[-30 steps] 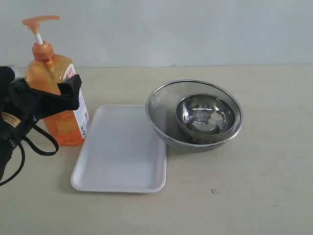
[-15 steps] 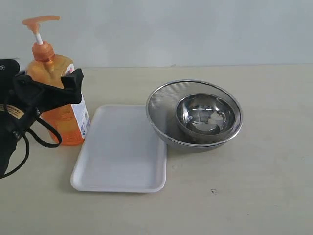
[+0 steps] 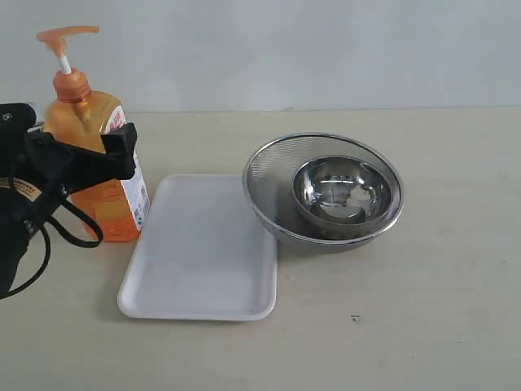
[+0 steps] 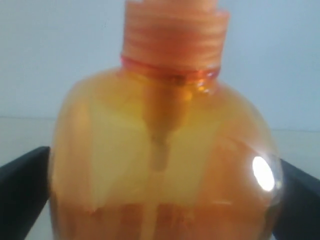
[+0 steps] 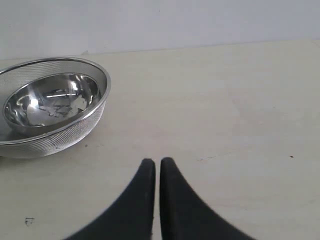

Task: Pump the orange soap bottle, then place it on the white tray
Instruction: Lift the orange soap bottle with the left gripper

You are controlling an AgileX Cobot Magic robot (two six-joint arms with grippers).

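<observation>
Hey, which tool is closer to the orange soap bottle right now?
Left. The left tool straddles the orange soap bottle, with one finger on each side of its body. The right tool is shut over the table, off beyond the steel bowls.

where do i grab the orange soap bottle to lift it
Grip the orange soap bottle by its body below the shoulder, level from the left, where the left end effector straddles it: it stands upright; the pump stem is thin.
</observation>
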